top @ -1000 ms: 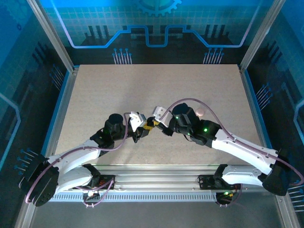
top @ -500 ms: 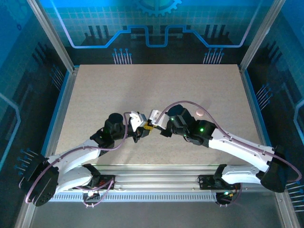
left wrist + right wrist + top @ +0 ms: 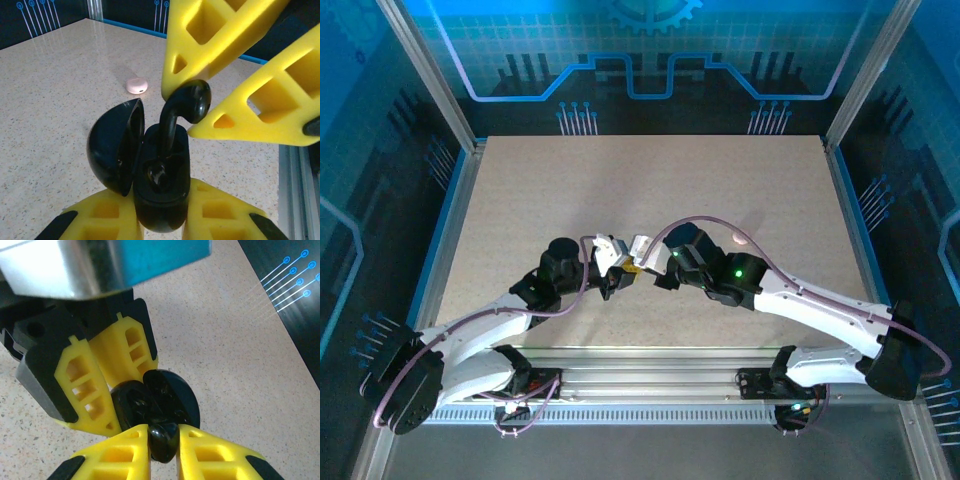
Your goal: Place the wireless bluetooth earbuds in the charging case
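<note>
Status: mid-insertion, not done.

Nearest the arm bases, the left gripper is clamped on the lower body of the black charging case. It holds the case upright with the lid swung open toward 9 o'clock. I can't tell whether the case base touches the table.

Inside the case, the near well shows a glossy dark lump. I read that as one bud already seated, but can't confirm.

Just past it, the right gripper comes in from 1 o'clock, fingers pinched tight on the bulb of a black earbud. The stem points down toward 6 o'clock, with its tip at or just inside the case mouth. The bulb stands clear above the rim. So the earbud is aligned and partly entered, not seated.

Farther out, at about 11 o'clock from the case in the left wrist view, a small pink puck lies alone on the table, well apart from both grippers. From above it sits at roughly 2 o'clock of where the grippers meet. Its role is unclear from here.

Left to do, by my read:
- Press the stem down until the bulb drops into its well.
- Let go.
- Back the right arm off.
- Shut the lid.
</note>
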### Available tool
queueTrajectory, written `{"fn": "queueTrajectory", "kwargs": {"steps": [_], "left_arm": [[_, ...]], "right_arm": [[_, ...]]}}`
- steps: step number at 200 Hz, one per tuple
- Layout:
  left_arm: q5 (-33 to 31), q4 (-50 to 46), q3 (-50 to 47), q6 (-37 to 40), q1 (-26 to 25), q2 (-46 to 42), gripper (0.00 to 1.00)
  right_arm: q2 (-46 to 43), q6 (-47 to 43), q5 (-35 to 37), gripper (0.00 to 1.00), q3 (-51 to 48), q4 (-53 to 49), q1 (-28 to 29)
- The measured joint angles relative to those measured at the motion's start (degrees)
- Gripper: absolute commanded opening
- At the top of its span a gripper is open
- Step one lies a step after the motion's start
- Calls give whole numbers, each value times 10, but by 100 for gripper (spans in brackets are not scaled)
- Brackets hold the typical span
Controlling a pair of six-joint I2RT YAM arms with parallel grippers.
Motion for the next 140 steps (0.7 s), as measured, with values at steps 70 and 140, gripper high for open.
{"fn": "queueTrajectory", "kwargs": {"steps": [70, 140], "left_arm": [[0, 0, 0, 0, 1, 0, 15], [0, 0, 0, 0, 1, 0, 16]], "right_arm": [[-10, -6, 21, 18, 4, -18, 12], [-5, -13, 38, 18, 13, -34, 25]]}}
